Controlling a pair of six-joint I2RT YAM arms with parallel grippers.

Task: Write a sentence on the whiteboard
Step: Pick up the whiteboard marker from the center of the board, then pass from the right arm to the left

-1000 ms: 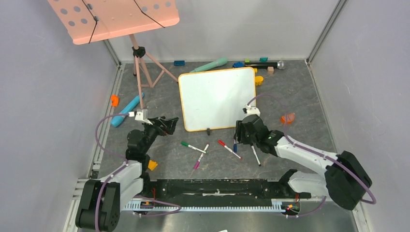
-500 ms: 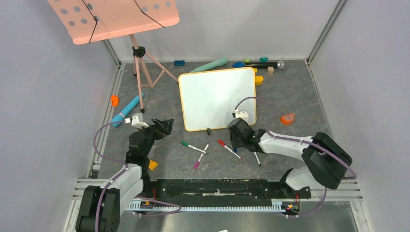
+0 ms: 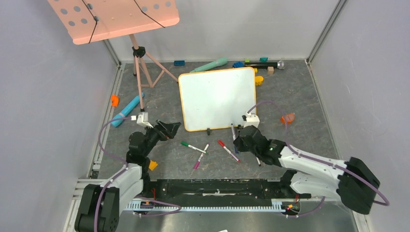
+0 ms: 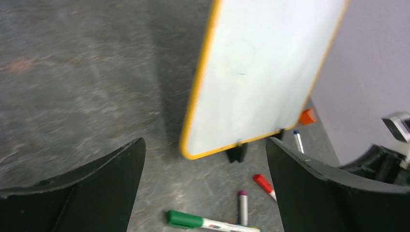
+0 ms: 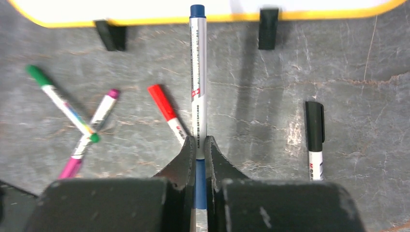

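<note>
Right claw (image 5: 198, 143) pinches blue marker (image 5: 197, 72) up close; overhead, grip seems unclear.

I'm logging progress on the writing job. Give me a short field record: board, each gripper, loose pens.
whiteboard: blank, nothing written yet
right gripper: shut on the blue marker, cap on, cap end away from the board's lower edge
left gripper: open, empty, left of the board
loose on table: green marker, magenta marker, red marker, black marker
</note>
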